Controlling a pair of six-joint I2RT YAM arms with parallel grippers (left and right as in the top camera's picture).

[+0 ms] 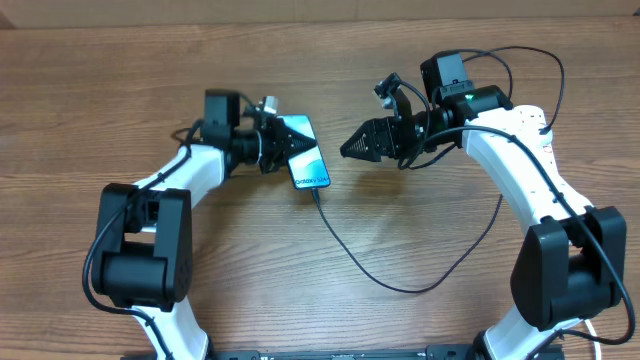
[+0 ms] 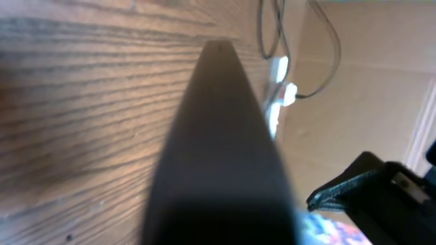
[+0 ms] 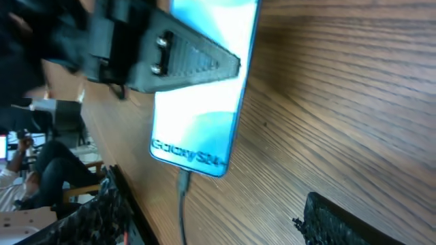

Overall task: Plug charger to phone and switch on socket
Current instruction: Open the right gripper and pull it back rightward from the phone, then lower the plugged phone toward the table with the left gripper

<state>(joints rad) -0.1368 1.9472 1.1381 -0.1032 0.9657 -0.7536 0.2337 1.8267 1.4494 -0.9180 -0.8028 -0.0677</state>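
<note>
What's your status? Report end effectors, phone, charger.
Left end effector shut on phone. Right end effector open, clear of phone. Charger connector looks seated in phone. Socket in view behind right arm.

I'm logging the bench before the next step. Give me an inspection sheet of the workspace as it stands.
Surface: wooden table, no damage seen.
Job's things: phone screen up and lit; charger with its connector at the phone's lettered end, apparently plugged in; socket in view behind the right arm.
Clutter: nothing seen.
Grippers: left claw shut on the phone's other end; right claw open, empty, beside the phone and apart from it.
Cables: charger loops loosely toward the right arm, far end at the socket; arm wiring arches over the right arm.
Surroundings: seated person, blurred.
</note>
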